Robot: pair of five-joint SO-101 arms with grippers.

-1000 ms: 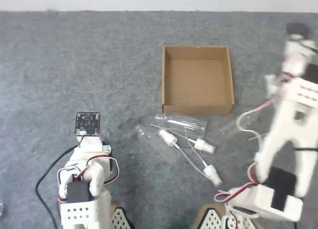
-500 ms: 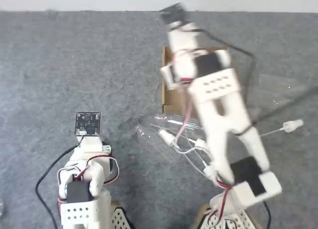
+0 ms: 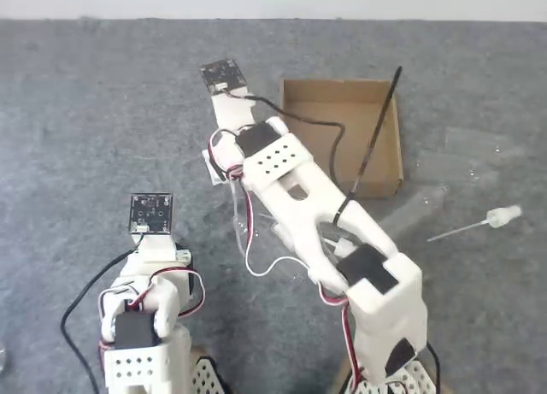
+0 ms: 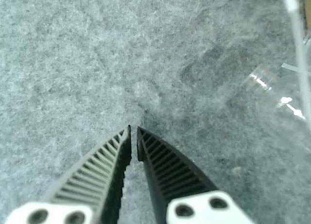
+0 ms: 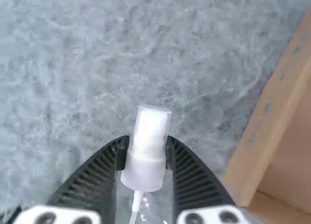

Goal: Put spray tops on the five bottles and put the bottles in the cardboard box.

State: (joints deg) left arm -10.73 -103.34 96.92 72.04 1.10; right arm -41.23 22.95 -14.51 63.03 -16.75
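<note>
My right gripper is shut on a white spray top, held over the grey carpet just beside the cardboard box. In the high view the right arm stretches across the table to the left side of the cardboard box. A clear bottle lies partly under that arm. Another spray top with its thin tube lies far right. Faint clear bottles lie right of the box. My left gripper is shut on nothing above bare carpet, with a clear bottle lying off to one side of it.
The left arm sits folded at the table's near left. The right arm's black cable crosses over the box. Open grey carpet lies at the far left and the near right.
The right arm has swung from the far right, across the box, to the box's left side. The left arm has not moved.
</note>
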